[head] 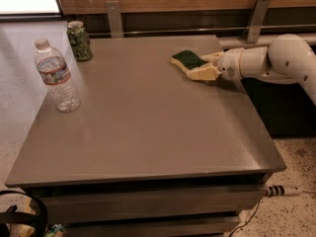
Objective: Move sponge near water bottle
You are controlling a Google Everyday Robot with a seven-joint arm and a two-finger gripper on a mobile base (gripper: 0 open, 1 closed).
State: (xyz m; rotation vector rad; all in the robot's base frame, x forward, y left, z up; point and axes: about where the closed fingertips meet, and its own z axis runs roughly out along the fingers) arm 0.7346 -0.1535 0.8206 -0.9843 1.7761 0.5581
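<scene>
The sponge (pixel 187 59), yellow foam with a dark green top, lies flat on the grey table (pixel 148 132) at its far right. My gripper (pixel 205 66) reaches in from the right at table height. Its pale yellow fingers (pixel 201 74) stand apart on either side of the sponge's right end. The water bottle (pixel 56 75), clear with a white cap and a label band, stands upright near the table's left edge, far from the sponge.
A green drink can (pixel 79 40) stands at the table's far left corner, behind the bottle. A wooden wall with metal brackets (pixel 114 18) runs along the back edge. The white arm (pixel 276 60) hangs over the table's right side. A cable (pixel 284 190) lies on the floor at the right.
</scene>
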